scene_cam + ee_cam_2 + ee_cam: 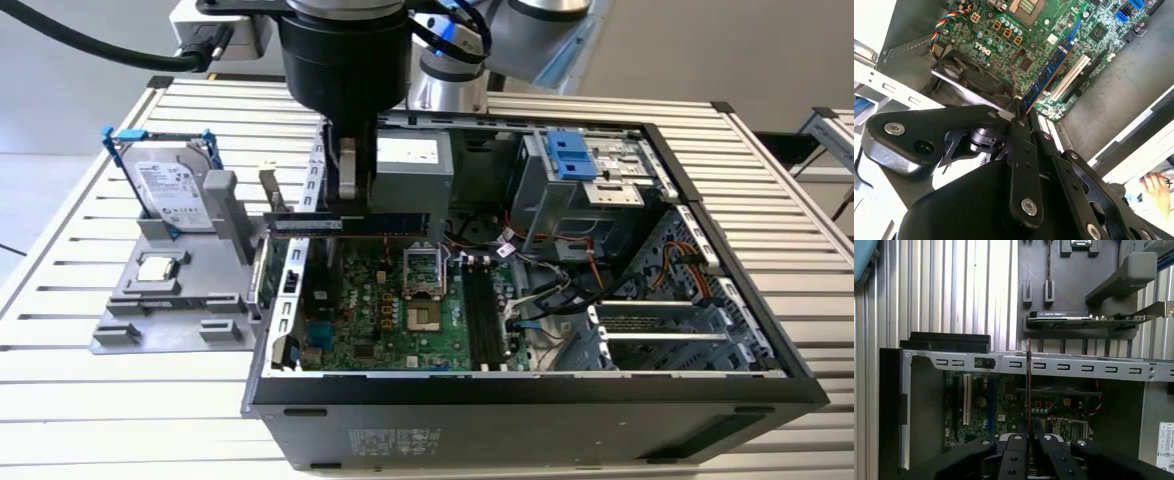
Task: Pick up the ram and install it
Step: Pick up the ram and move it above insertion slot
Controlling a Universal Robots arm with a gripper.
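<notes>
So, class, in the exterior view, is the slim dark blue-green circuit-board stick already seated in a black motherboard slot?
No: the gripper holds the blue-green stick above the green motherboard, apart from its black slots.

The ram (350, 224) in pincer (350, 204) above motherboard (400, 312)

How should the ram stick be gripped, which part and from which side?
Mid-length on its upper long edge, from above, pinching the two flat faces, as the tool does now. The ram is thin and level on edge above the motherboard, so this leaves its lower edge free for a slot.
</notes>
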